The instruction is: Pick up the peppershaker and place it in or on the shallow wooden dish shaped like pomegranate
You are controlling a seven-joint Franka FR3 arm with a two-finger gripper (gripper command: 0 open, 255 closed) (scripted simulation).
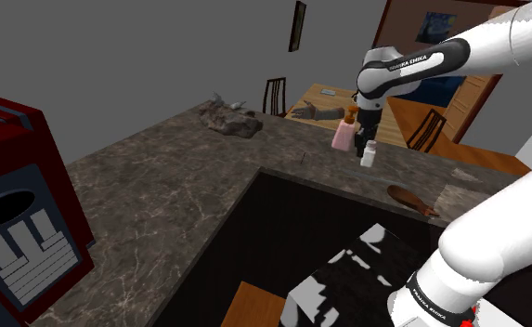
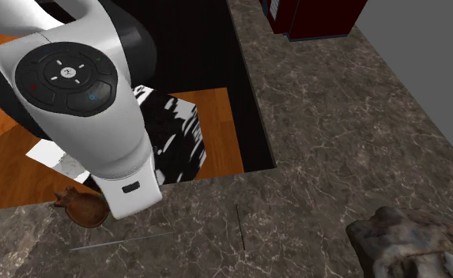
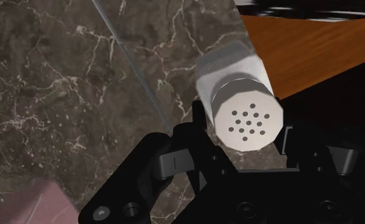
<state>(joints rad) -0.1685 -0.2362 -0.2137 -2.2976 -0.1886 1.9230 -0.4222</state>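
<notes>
Grips the white shaker with the claw, fingers partway closed against its sides, holed cap toward the wrist camera. Hard to tell whether lifted off the stone. Hangs over a dark veined counter, near its inner edge, just beside a pink bottle. Leaves the brown dish apart, along that edge toward the stand.

In the shoulder view: a red cabinet at the left, a grey lump, chairs and a table beyond. In the second exterior view: dish half behind the arm, wood floor below. Broad bare stone between lump and cabinet; black area inside the counter's bend.
</notes>
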